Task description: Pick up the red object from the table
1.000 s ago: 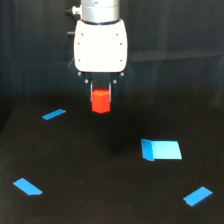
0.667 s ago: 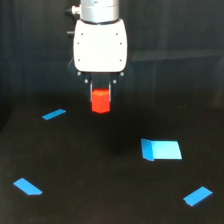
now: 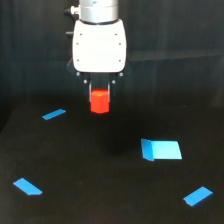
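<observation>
The wide matte black desk [image 3: 100,190] carries four flat bright blue patches, the biggest [image 3: 161,149] at roughly 4 o'clock from centre. Above it, at 12 o'clock, hangs the white boxy tool [image 3: 100,97], its fingers clamped on the small orange-red stubby block [image 3: 100,101], which juts from between them, clear of the desk.

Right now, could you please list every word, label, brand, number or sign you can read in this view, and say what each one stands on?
None: no readable text shows anywhere in the exterior view.
White arm housing: plain, no brand or number visible.
Hand: no marking; it holds the red object, which is unlabelled.
Blue patches on the table: blank.
</observation>
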